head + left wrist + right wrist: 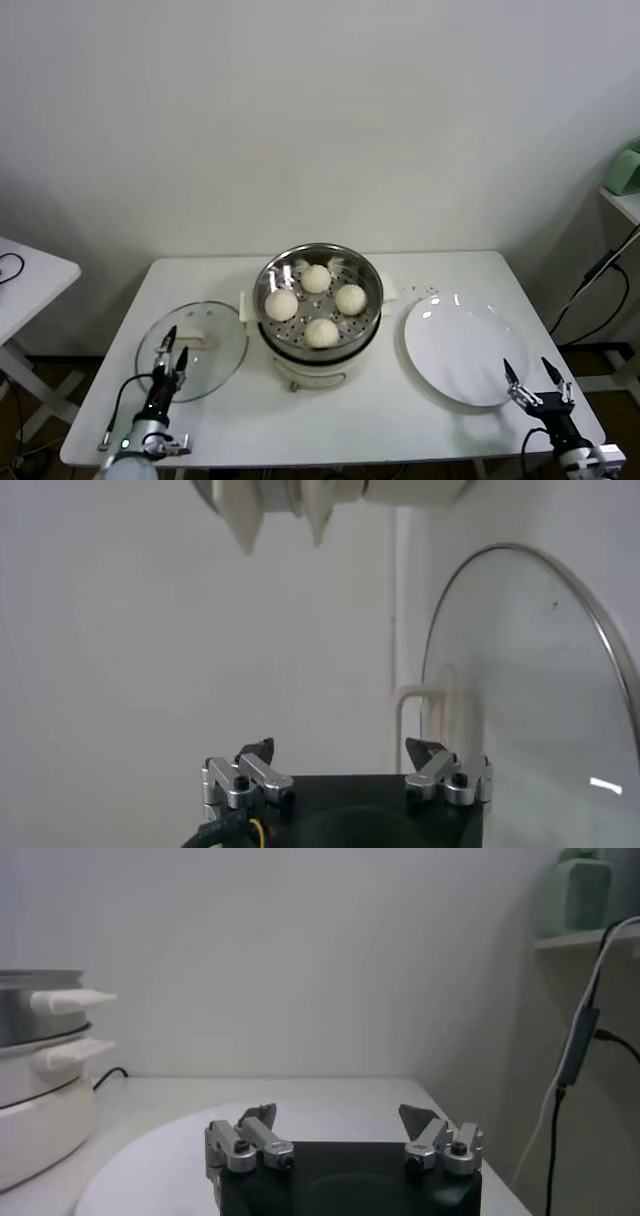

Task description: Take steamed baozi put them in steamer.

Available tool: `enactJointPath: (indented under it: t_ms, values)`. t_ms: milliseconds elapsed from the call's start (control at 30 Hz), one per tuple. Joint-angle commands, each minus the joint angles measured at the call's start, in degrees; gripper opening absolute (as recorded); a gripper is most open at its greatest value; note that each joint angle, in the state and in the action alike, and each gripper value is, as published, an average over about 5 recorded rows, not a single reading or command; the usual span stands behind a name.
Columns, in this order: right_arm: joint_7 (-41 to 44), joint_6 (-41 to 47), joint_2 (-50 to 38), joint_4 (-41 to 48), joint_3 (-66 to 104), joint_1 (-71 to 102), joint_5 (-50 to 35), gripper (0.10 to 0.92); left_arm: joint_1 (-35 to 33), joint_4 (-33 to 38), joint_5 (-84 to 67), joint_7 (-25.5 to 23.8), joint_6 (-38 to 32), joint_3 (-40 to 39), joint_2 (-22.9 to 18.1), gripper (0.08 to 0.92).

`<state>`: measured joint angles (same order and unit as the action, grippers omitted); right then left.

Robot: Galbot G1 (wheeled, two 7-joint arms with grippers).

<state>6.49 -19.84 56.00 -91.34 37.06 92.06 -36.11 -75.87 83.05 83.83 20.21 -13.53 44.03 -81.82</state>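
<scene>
At table centre: steamer [318,300] holding four baozi [316,279]. Near front-left corner, by the lid [192,350]: left gripper [171,352], fingers apart. Near front-right corner, by the plate [462,345]: right gripper [536,379], fingers apart.

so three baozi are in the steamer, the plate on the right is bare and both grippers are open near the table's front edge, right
Not quite: there are four baozi in the steamer, not three; the head view shows them all on the perforated bottom. The rest holds: the plate is bare, and the left gripper and right gripper are open near the table's front edge.
</scene>
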Motion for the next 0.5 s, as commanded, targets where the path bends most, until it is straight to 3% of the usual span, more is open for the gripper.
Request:
enactJointPath:
  t_ms: [33, 500]
  values:
    - [0.0, -0.6, 0.5, 0.2, 0.4, 0.8, -0.2, 0.823, 1.5, -1.4, 3.8, -0.9, 1.6, -1.1, 0.0, 0.823]
    - [0.3, -0.9, 1.4, 0.1, 0.4, 1.0, 0.0, 0.823, 6.2, -4.6, 3.9, -1.9, 3.4, -2.2, 0.9, 0.823]
